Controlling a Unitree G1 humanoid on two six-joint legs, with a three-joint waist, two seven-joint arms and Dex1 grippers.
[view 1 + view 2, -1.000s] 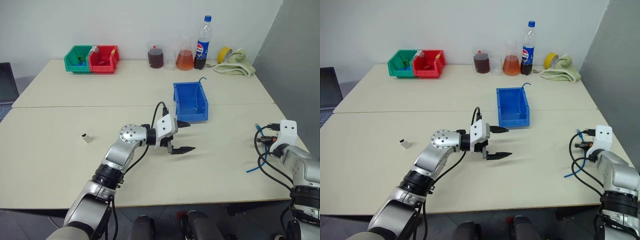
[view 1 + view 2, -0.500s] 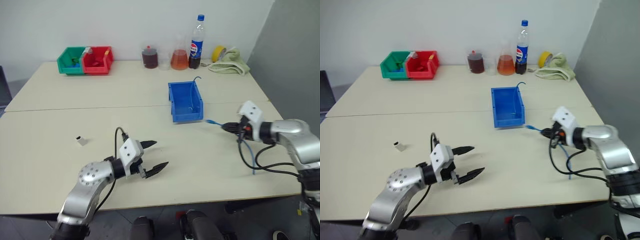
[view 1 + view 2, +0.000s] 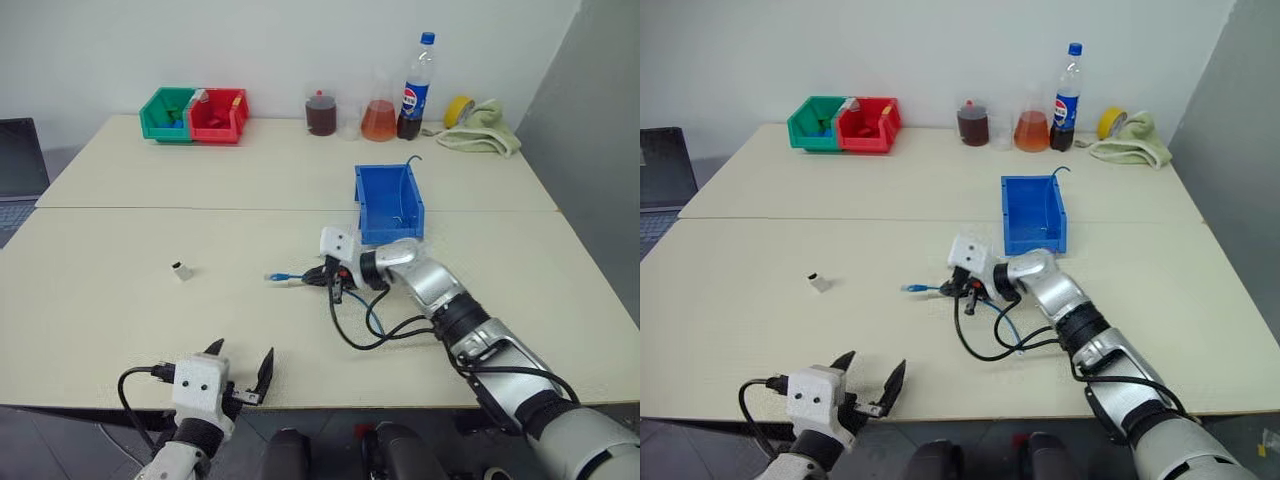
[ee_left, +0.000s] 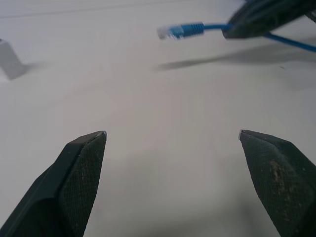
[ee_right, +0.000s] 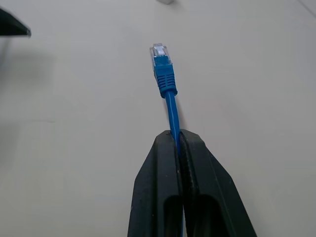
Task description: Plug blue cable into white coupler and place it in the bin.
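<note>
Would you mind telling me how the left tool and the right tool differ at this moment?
The left tool is open and empty; the right tool is shut on the blue cable. The left tool sits at the table's near edge; the right tool is mid-table, near the bin. Both have black fingers.

You are in a lab: flasks [image 3: 377, 112] of coloured liquid and parts bins [image 3: 193, 113] on a plain table [image 3: 120, 240].

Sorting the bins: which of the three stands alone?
The blue bin, alone mid-table behind the right gripper; the green bin and red bin sit touching at the far edge.
</note>
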